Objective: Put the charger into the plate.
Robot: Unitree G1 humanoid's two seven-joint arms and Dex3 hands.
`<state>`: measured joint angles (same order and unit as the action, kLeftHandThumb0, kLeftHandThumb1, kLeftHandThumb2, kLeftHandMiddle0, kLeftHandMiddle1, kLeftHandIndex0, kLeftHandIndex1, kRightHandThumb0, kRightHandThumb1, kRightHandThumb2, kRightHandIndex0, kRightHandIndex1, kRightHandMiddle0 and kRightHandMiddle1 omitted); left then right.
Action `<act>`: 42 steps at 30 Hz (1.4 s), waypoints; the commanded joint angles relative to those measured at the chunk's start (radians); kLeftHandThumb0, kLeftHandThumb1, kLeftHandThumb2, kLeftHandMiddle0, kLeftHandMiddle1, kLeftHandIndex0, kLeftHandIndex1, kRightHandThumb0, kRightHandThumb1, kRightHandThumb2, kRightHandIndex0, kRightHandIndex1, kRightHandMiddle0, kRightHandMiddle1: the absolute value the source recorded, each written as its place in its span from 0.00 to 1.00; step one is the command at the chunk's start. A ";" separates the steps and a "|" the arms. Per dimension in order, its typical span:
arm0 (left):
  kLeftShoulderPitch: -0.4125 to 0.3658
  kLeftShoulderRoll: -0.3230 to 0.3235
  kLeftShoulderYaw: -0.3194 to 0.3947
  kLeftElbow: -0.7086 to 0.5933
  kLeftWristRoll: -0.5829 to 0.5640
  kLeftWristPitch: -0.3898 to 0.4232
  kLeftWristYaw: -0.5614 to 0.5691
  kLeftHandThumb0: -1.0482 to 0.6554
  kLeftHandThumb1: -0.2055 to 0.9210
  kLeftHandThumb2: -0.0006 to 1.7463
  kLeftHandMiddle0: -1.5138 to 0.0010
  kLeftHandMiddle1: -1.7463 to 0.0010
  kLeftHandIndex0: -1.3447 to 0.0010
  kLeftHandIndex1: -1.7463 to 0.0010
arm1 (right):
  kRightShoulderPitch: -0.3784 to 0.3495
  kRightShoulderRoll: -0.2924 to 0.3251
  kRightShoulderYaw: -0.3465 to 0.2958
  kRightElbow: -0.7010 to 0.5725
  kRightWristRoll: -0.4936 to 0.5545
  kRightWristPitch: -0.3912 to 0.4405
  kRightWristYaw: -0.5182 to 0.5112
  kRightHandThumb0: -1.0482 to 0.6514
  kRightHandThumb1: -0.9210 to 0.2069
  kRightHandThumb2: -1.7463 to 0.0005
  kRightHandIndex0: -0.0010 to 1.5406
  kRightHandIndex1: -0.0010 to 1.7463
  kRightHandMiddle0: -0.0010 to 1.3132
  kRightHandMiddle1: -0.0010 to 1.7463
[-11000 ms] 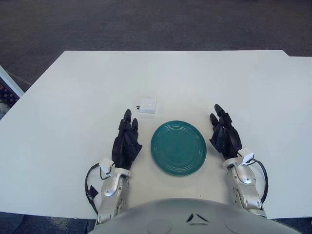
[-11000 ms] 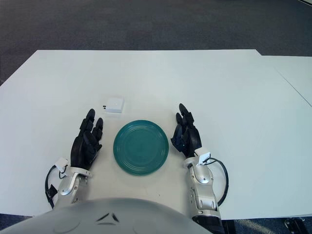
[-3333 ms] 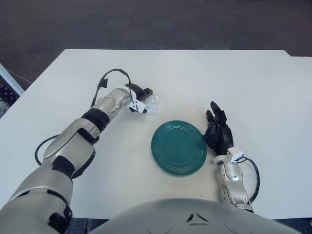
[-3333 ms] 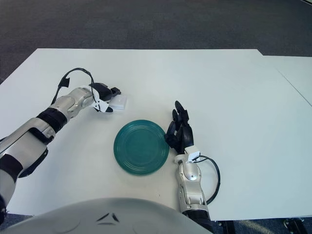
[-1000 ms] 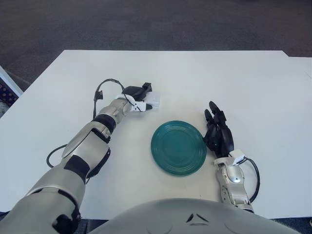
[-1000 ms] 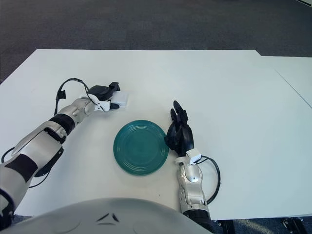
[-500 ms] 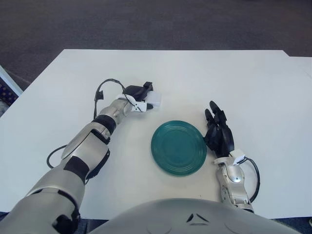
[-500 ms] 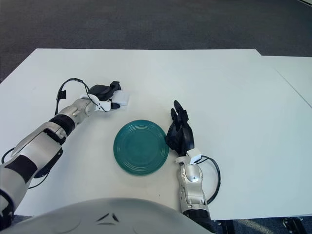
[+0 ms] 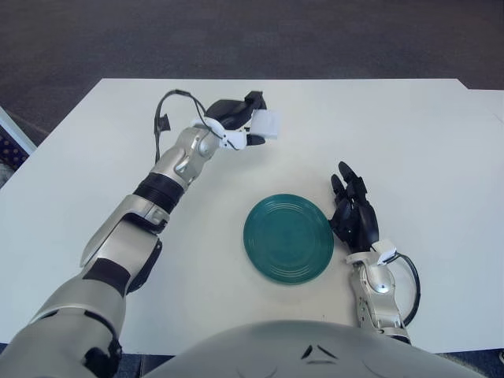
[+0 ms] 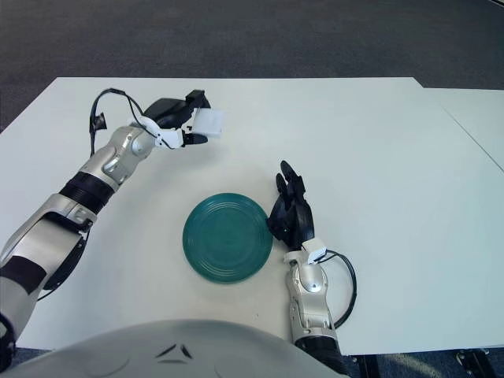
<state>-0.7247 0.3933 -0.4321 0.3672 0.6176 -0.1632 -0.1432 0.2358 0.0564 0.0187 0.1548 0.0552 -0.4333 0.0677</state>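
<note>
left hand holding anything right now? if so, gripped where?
Yes: the left hand grips the white charger by its left end, lifted above the table. The right hand, beside the plate, holds nothing.

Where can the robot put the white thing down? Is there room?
The green plate is bare, so its whole middle is free. The table is open beyond the plate. It is tight only at the plate's right rim, beside the right robot hand. The left robot hand holds the charger up.

Charger (image 9: 266,124) in left hand (image 9: 236,126), behind-left of plate (image 9: 288,239); right hand (image 9: 356,217) just right of plate
</note>
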 commanded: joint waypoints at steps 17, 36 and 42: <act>0.186 0.070 0.064 -0.525 -0.084 0.162 -0.367 0.38 0.99 0.30 0.26 0.00 0.32 0.00 | 0.076 -0.018 -0.037 0.111 0.055 0.099 0.040 0.13 0.00 0.46 0.10 0.00 0.00 0.20; 0.395 0.083 -0.010 -0.705 -0.060 0.056 -0.431 0.36 1.00 0.35 0.25 0.00 0.26 0.00 | 0.011 -0.020 -0.118 0.146 0.095 0.090 0.027 0.13 0.00 0.49 0.10 0.00 0.00 0.22; 0.477 0.087 -0.049 -0.754 -0.038 0.086 -0.486 0.36 1.00 0.36 0.27 0.00 0.26 0.00 | -0.013 -0.014 -0.150 0.142 0.108 0.095 0.009 0.13 0.00 0.49 0.11 0.00 0.00 0.25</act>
<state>-0.2815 0.4734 -0.4563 -0.3694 0.5637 -0.0944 -0.5969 0.1757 0.0508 -0.0979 0.2012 0.1454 -0.4045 0.0967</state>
